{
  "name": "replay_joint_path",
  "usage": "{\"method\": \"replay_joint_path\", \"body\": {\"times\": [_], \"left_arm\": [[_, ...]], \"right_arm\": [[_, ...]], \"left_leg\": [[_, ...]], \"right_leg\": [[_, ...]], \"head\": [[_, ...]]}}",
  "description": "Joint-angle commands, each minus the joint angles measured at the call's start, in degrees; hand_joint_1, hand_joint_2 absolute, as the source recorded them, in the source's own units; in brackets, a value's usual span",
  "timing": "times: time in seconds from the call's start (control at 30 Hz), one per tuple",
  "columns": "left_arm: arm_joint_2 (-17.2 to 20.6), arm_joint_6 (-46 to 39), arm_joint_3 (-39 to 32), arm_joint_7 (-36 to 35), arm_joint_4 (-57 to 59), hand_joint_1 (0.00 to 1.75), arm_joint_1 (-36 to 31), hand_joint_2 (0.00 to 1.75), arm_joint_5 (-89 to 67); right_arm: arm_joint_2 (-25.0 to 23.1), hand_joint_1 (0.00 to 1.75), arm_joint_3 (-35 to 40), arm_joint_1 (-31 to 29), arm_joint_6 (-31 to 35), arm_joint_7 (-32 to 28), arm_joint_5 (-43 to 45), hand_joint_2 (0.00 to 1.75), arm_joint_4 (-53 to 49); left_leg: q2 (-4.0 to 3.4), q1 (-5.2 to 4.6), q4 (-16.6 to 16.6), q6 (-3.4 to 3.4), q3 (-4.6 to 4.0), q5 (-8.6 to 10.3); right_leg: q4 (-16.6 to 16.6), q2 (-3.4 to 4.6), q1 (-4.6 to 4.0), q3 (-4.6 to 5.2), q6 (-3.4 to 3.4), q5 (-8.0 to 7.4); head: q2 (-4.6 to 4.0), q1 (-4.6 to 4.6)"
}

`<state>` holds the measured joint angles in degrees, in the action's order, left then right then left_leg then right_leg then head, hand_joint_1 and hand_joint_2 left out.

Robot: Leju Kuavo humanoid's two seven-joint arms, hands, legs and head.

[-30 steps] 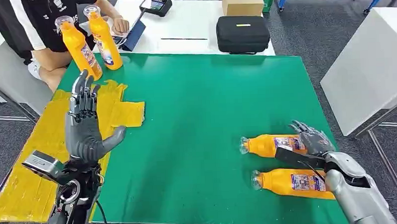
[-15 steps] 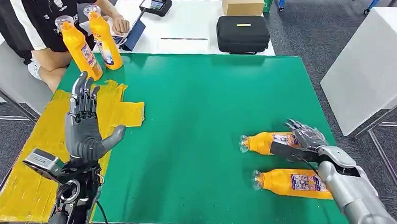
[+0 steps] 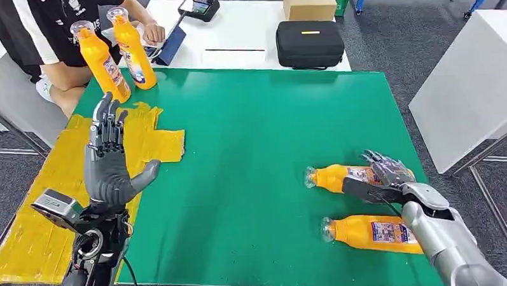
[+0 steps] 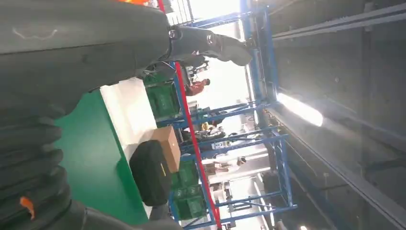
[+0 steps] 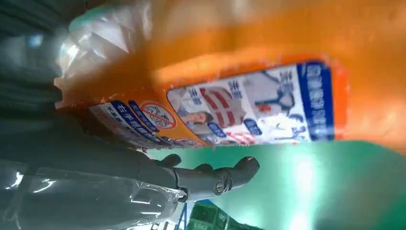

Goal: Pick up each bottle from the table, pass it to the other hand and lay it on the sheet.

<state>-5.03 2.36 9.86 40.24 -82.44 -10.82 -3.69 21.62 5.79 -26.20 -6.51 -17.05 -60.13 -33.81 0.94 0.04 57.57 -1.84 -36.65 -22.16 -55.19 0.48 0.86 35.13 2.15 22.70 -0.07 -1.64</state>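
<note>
Bottle (image 3: 341,178) lies on its side right under the right hand (image 3: 387,174), cap pointing away toward the left hand (image 3: 108,164) (raised, fingers spread, holding nothing), and whether the right hand's fingers have closed round it I cannot tell.

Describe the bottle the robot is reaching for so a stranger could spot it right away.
On the green table, look at the near right corner, where two orange bottles lie on their sides. It is the farther bottle, with the right hand at its base; the nearer bottle lies untouched.
</note>
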Motion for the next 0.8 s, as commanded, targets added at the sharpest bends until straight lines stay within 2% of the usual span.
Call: {"method": "replay_joint_path", "body": {"times": [0.03,0.07,0.17,0.33,0.57,0.6,0.7,0.77,0.8], "left_arm": [[-0.22,0.1,-1.52,-0.24,3.33,0.0,-1.5,1.75,-0.27],[-0.23,0.1,-1.55,-0.24,3.31,0.0,-1.47,1.75,-0.32],[-0.22,0.05,-1.43,-0.24,3.44,0.0,-1.42,1.75,-0.46],[-0.07,-0.3,-1.26,-0.24,3.43,0.0,-1.23,1.75,-0.39],[-0.05,-0.87,-1.1,-0.24,2.96,0.0,-0.72,1.75,-0.5],[-0.02,-0.98,-1.04,-0.24,2.75,0.0,-0.55,1.75,-0.57],[-0.02,-1.31,-0.65,-0.24,2.05,0.0,0.06,1.75,-0.8],[-0.08,-1.92,-0.44,-0.24,1.71,0.0,0.51,1.75,-1.1],[-0.11,-1.85,-0.35,-0.24,1.7,0.0,0.6,1.75,-1.18]], "right_arm": [[-2.71,0.98,2.01,-2.02,0.37,0.25,-0.24,1.75,6.27],[-2.75,1.33,2.06,-2.06,0.53,0.28,-0.27,1.75,6.29],[-2.8,1.71,2.22,-1.94,1.14,0.46,-0.43,1.75,6.18],[-3.75,1.75,1.62,-1.42,4.21,0.27,-0.06,1.75,5.01],[-5.23,1.75,-0.3,-0.66,9.04,0.71,0.89,1.75,2.44],[-5.57,1.75,-0.83,-0.41,10.09,0.81,1.12,1.75,1.79],[-7.31,1.75,-3.7,0.57,14.1,1.3,2.47,1.75,-1.08],[-9.71,1.75,-7.08,0.72,19.48,3.61,3.76,1.75,-3.59],[-11.1,1.75,-8.71,1.08,21.9,2.59,5.19,1.75,-5.49]], "left_leg": [[-0.15,0.0,-0.06,0.13,0.46,-0.2],[-0.12,0.02,-0.05,0.1,0.3,-0.12],[-0.11,0.01,-0.05,0.1,0.34,-0.14],[-0.17,-0.01,-0.07,0.14,0.5,-0.21],[-0.12,0.02,-0.05,0.08,0.22,-0.09],[-0.21,0.01,-0.06,0.13,0.4,-0.18],[-0.27,0.01,-0.06,0.14,0.46,-0.22],[-0.28,0.01,-0.03,0.12,0.35,-0.19],[-0.26,0.0,-0.04,0.09,0.24,-0.14]], "right_leg": [[0.06,0.03,-0.03,-0.42,-0.13,0.16],[0.07,0.03,-0.04,-0.28,-0.1,0.09],[0.06,0.02,-0.03,-0.32,-0.11,0.12],[0.05,0.05,-0.02,-0.46,-0.15,0.18],[0.05,0.05,-0.04,-0.2,-0.08,0.06],[0.06,0.09,-0.04,-0.35,-0.13,0.13],[0.04,0.15,-0.04,-0.38,-0.15,0.16],[0.02,0.18,-0.04,-0.28,-0.12,0.12],[0.01,0.18,-0.02,-0.17,-0.09,0.07]], "head": [[0.0,0.0],[0.0,0.0],[0.0,0.0],[0.0,0.0],[0.0,0.0],[0.0,0.0],[0.0,-0.02],[0.0,-0.02],[0.0,0.0]]}}
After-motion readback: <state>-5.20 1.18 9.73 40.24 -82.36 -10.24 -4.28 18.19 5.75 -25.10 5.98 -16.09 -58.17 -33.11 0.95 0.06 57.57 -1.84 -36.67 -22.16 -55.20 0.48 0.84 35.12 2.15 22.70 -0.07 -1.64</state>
